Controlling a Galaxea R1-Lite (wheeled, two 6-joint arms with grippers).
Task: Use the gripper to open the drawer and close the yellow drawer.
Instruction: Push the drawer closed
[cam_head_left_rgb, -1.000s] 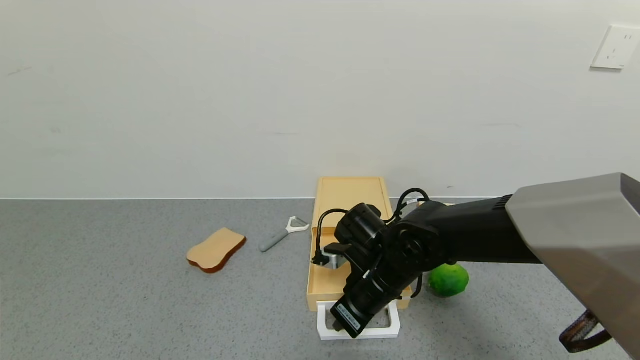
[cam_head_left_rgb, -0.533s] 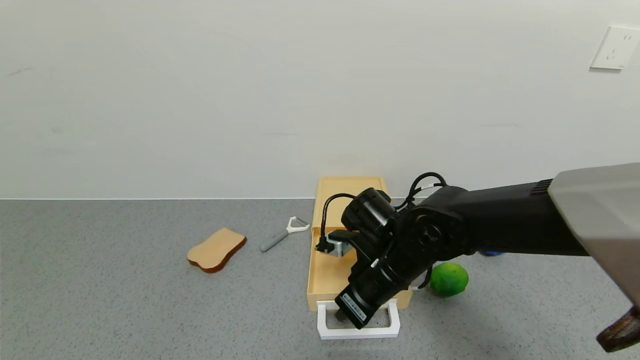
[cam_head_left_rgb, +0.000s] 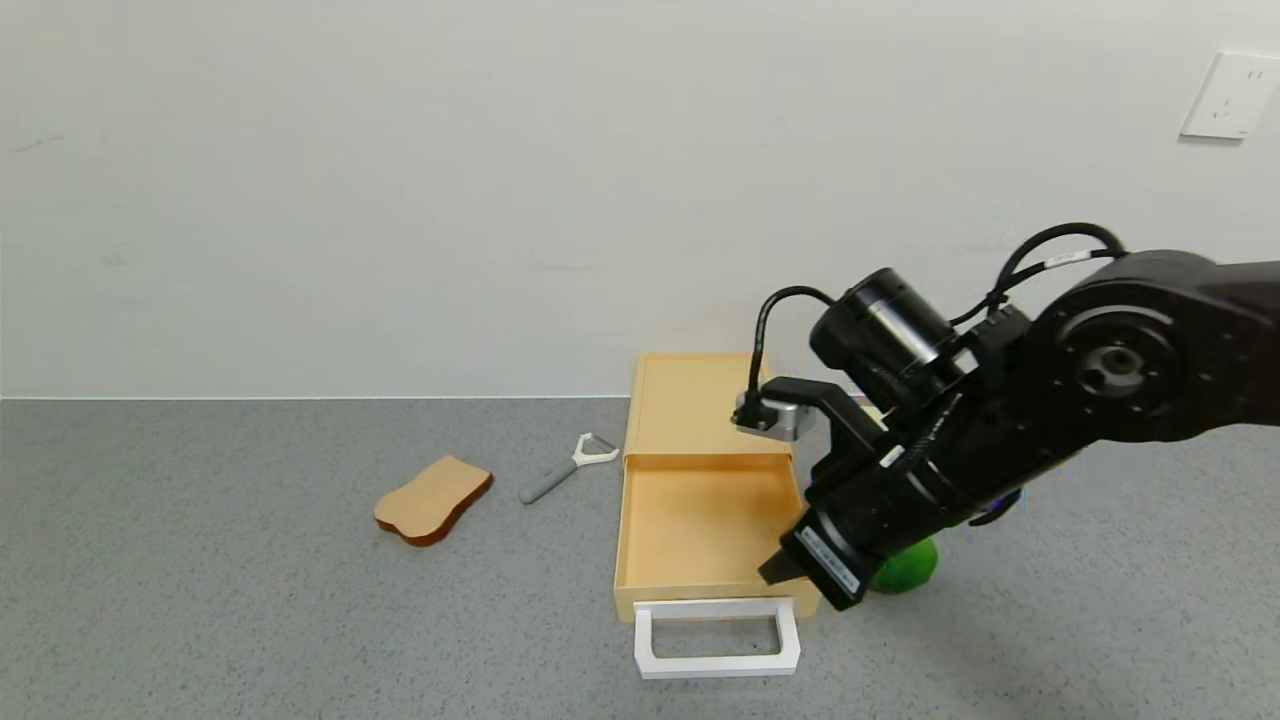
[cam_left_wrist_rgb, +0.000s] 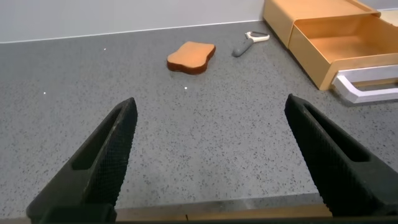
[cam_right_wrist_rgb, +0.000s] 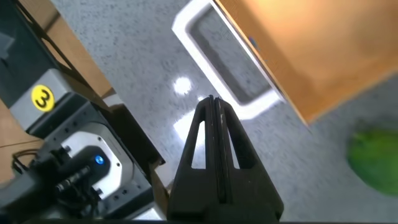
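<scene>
The pale yellow drawer (cam_head_left_rgb: 700, 520) stands pulled out of its box, the tray empty, with the white loop handle (cam_head_left_rgb: 716, 640) at the near end. My right gripper (cam_head_left_rgb: 778, 570) is shut and empty, raised just right of the tray's front corner, clear of the handle. In the right wrist view its closed fingertips (cam_right_wrist_rgb: 212, 102) hover beside the handle (cam_right_wrist_rgb: 205, 53) and the tray's corner (cam_right_wrist_rgb: 323, 43). My left gripper (cam_left_wrist_rgb: 211, 124) is open and empty, raised well above table height at the table's front edge to the left; its view shows the drawer (cam_left_wrist_rgb: 336, 37) in the distance.
A green lime (cam_head_left_rgb: 905, 570) lies right of the drawer, partly behind my right arm. A bread slice (cam_head_left_rgb: 432, 498) and a grey peeler (cam_head_left_rgb: 565, 468) lie left of the drawer. The wall runs behind the box.
My right gripper has left the white handle, rising and swinging to the right of the tray. The drawer stays pulled out.
</scene>
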